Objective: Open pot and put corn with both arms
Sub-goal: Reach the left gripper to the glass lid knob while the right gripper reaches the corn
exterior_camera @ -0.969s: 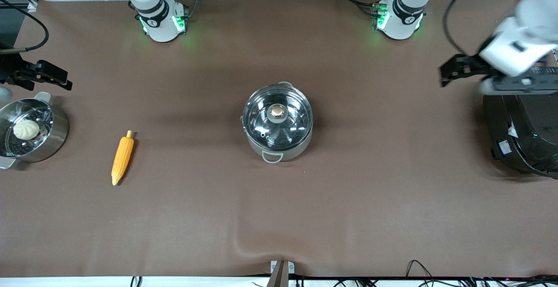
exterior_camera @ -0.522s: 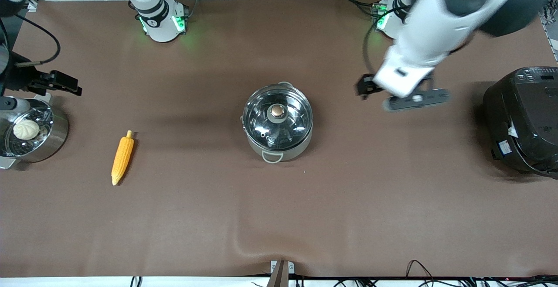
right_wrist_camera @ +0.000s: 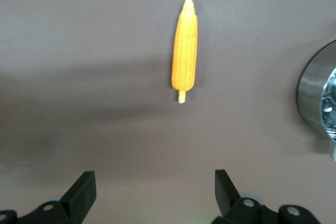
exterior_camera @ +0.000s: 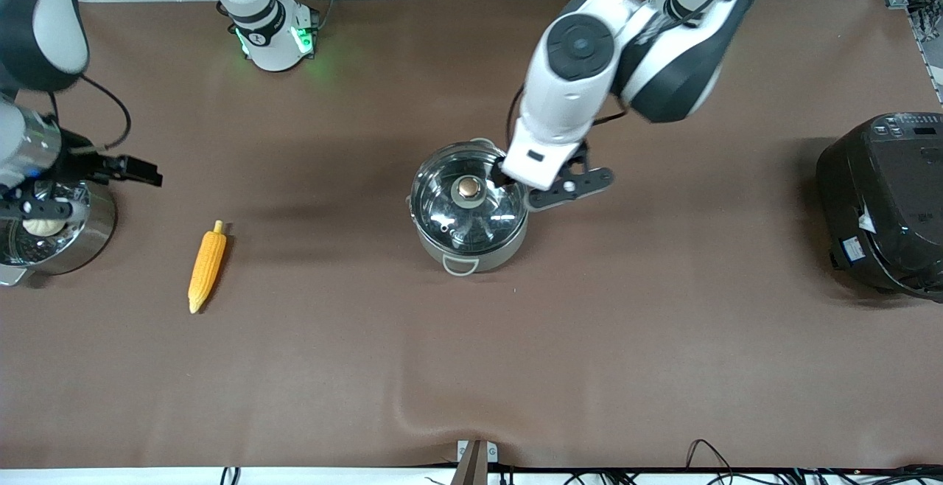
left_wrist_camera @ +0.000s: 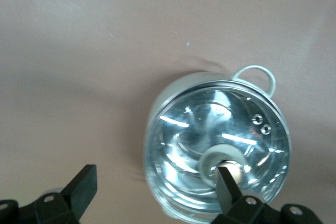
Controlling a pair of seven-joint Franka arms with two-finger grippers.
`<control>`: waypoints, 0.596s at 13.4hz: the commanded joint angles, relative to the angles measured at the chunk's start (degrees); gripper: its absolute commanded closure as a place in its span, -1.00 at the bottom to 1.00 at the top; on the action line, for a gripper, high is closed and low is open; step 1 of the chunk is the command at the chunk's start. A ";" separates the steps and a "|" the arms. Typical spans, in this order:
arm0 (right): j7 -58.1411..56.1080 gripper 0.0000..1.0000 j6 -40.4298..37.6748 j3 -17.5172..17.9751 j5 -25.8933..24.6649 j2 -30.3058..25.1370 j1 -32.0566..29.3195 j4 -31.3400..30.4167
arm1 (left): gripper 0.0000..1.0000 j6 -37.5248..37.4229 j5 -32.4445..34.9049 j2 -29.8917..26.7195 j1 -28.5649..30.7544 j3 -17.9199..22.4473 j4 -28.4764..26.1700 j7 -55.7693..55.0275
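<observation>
I have the left gripper (left_wrist_camera: 152, 195) over the round pale grey pot (exterior_camera: 470, 205) mid-worktop (exterior_camera: 589, 337), its fingers (left_wrist_camera: 228, 184) released and off-centre, still well above the copper knob (exterior_camera: 468, 188) of the clear glass lid (left_wrist_camera: 218, 148), so closing now would touch nothing. The right gripper (right_wrist_camera: 152, 192) hangs spread over bare worktop beside the steamer pot (exterior_camera: 92, 231). Its wrist view shows the knobbly yellow corn cob (right_wrist_camera: 185, 45) ahead, untouched, toward the right arm's end.
</observation>
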 commanded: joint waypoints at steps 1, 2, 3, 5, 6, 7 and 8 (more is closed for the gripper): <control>-4.60 -1.00 5.19 0.87 0.21 6.84 -5.32 -0.99 | -1.00 1.95 1.21 5.70 -4.49 2.01 5.03 -6.78; -4.97 -1.00 6.60 0.87 0.21 9.30 -6.20 -0.99 | -1.00 3.00 1.47 7.02 -6.43 3.15 5.39 -8.55; -4.97 -1.00 8.52 0.87 0.21 11.42 -6.13 -0.99 | -1.00 3.80 1.48 7.99 -8.45 4.64 5.56 -9.52; -4.80 -1.00 13.35 0.87 0.21 15.02 -5.42 -1.34 | -1.00 5.90 1.39 9.84 -11.53 6.85 5.56 -10.84; -4.88 -1.00 15.73 0.87 0.03 17.04 -5.16 -1.26 | -1.00 7.05 1.39 10.81 -11.98 6.86 5.56 -11.37; -4.97 -1.00 18.62 0.87 -0.40 19.06 -5.07 -1.25 | -1.00 7.67 1.39 11.08 -12.16 6.86 5.56 -11.55; -4.88 -1.00 21.35 0.87 -0.50 21.17 -5.07 -1.25 | -1.00 7.93 1.39 11.34 -12.59 6.77 5.48 -11.64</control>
